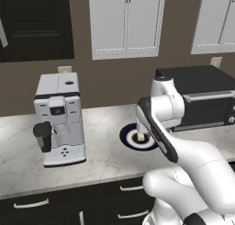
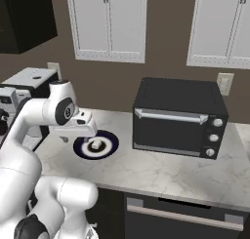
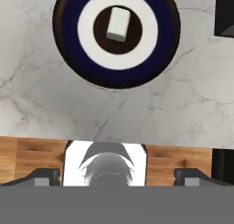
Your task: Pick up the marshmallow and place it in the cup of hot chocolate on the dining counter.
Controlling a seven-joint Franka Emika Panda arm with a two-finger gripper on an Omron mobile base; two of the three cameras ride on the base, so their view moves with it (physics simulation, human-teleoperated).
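Marshmallow (image 3: 117, 23) lies at the dark centre of the plate (image 3: 68, 45) on the worktop (image 3: 41, 104), below the hand. Gripper (image 3: 116, 176) spread wide, holding nothing. Judged light, soft, easily squashed; best pinched gently across its short sides

Kitchen: marbled worktop (image 1: 105, 150), coffee machine (image 1: 59, 119), toaster oven (image 2: 179, 117), wall cabinets (image 2: 108, 23).
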